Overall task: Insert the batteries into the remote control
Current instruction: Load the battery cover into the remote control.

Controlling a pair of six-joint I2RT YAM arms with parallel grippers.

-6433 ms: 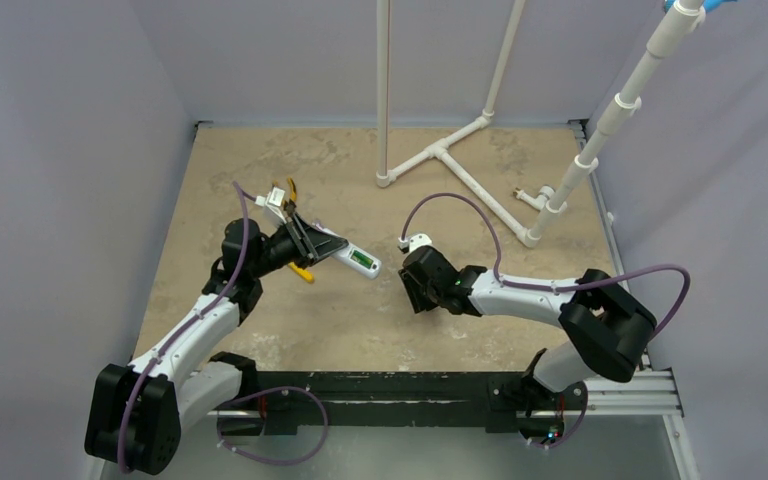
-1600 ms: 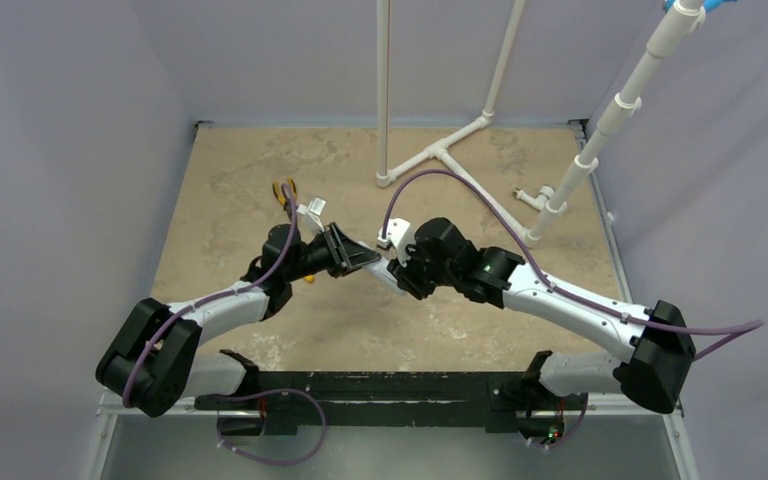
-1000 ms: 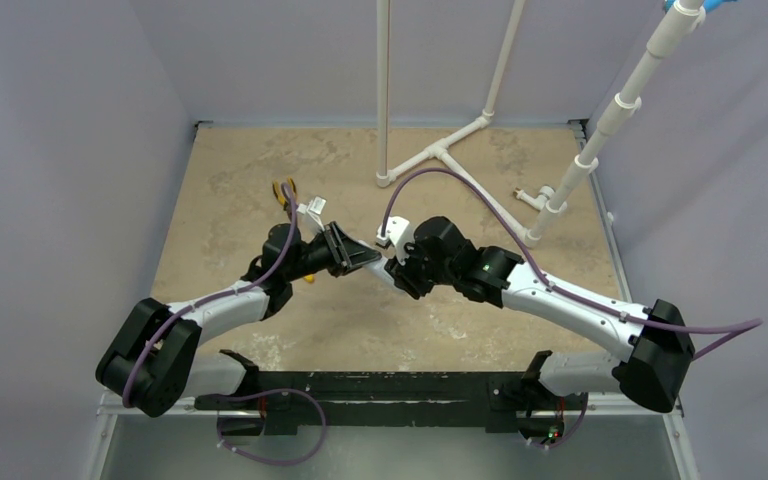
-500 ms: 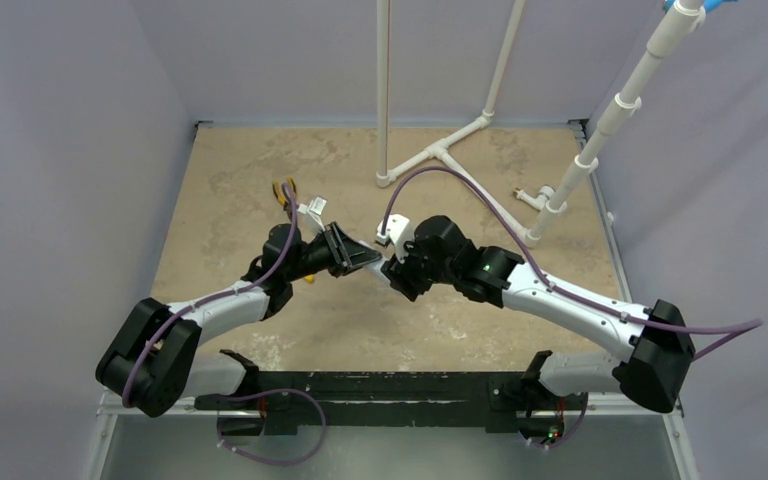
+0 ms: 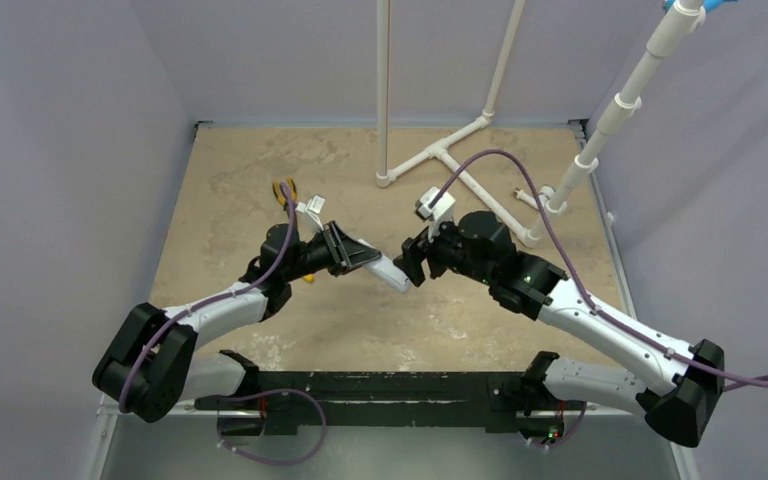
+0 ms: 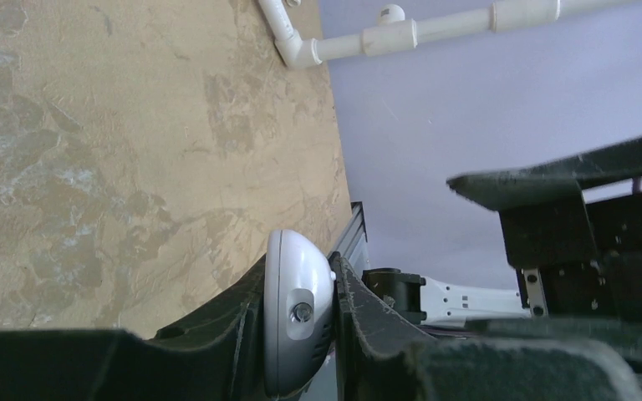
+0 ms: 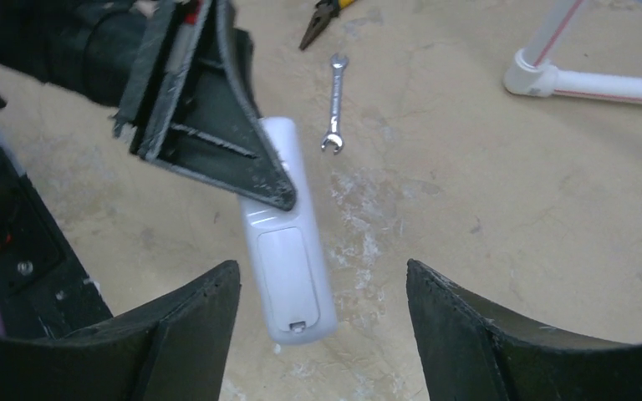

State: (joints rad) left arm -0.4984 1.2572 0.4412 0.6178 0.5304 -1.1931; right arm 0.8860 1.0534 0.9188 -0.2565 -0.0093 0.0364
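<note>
Silver wrench [image 7: 333,103] beyond remote control [image 7: 288,259]

From the near-left the left arm stretches low, its claw [image 5: 358,257] clamped tight on the remote control [image 5: 393,276]. The right arm arches in opposite, wrist raised, its claw [image 5: 412,266] spread wide short of the remote's free end, touching neither side.

Wrench [image 7: 332,104], pliers [image 7: 322,18] near remote control [image 7: 288,259]
</note>
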